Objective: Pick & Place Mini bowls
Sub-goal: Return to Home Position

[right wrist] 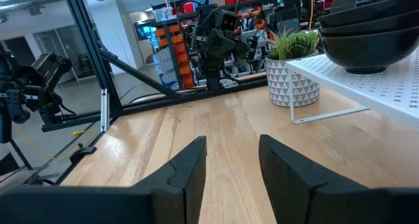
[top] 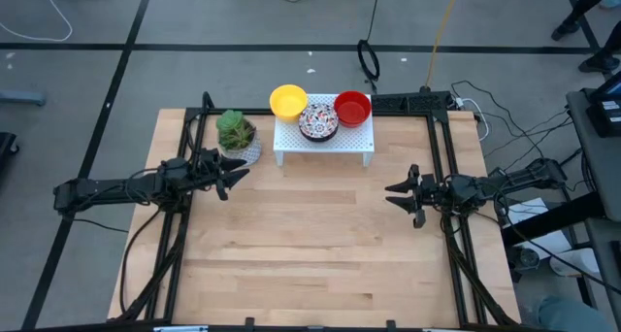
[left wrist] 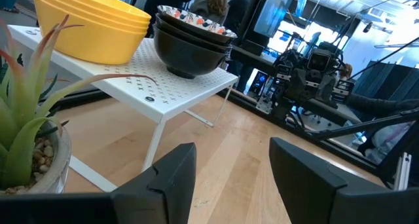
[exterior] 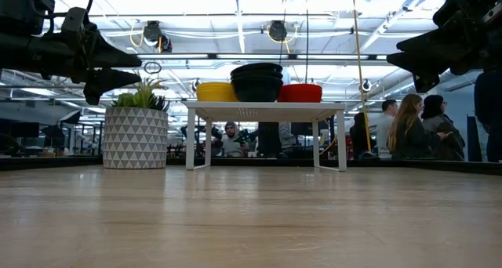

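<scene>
Three stacks of mini bowls sit on the white perforated rack [top: 324, 138] at the table's far side: yellow bowls [top: 287, 101] [left wrist: 88, 24], mosaic-patterned bowls with dark outsides [top: 317, 120] [left wrist: 192, 40] [right wrist: 372, 37], and red bowls [top: 352, 108] [exterior: 301, 92]. My left gripper [top: 233, 173] [left wrist: 229, 178] hovers open above the table near the plant, left of the rack. My right gripper [top: 396, 190] [right wrist: 232, 165] hovers open over the table's right part, short of the rack. Neither touches anything.
A green plant in a white patterned pot [top: 236, 134] [exterior: 136, 135] stands left of the rack, close to my left gripper. Black frame rails [top: 448, 167] run along both table sides. Bare wood [top: 310, 245] fills the middle and near part. People sit in the room beyond the table.
</scene>
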